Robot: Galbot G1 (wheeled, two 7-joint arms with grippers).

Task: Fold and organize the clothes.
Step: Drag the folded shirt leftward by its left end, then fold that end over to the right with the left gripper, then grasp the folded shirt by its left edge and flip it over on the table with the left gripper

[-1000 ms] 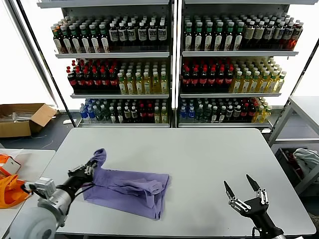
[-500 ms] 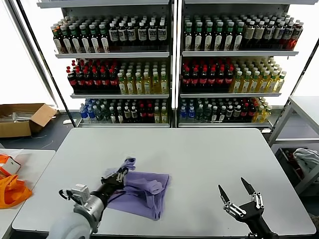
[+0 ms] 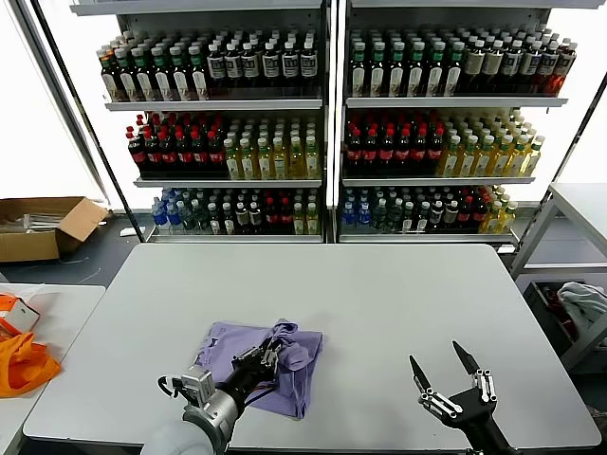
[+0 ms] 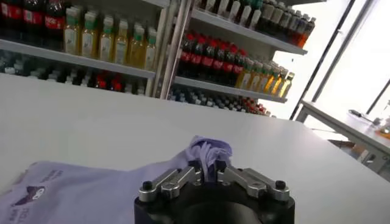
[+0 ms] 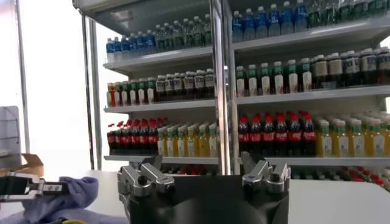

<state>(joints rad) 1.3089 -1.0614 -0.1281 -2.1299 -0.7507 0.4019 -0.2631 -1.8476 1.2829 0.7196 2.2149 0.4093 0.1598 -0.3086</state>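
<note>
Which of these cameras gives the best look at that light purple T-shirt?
The head view: the lavender cotton T-shirt lies folded on the grey table, seen whole from above. The left wrist view shows only part of it, with a bunched fold at the left gripper. The right wrist view catches a corner.

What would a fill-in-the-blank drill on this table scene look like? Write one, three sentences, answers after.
1. The left gripper pinches a bunched fold of the ____ T-shirt.
2. The right gripper hangs over bare table with its fingers ____.
3. An ____ bag lies on the side table by the robot's left.

Missing words: purple; open; orange
</note>
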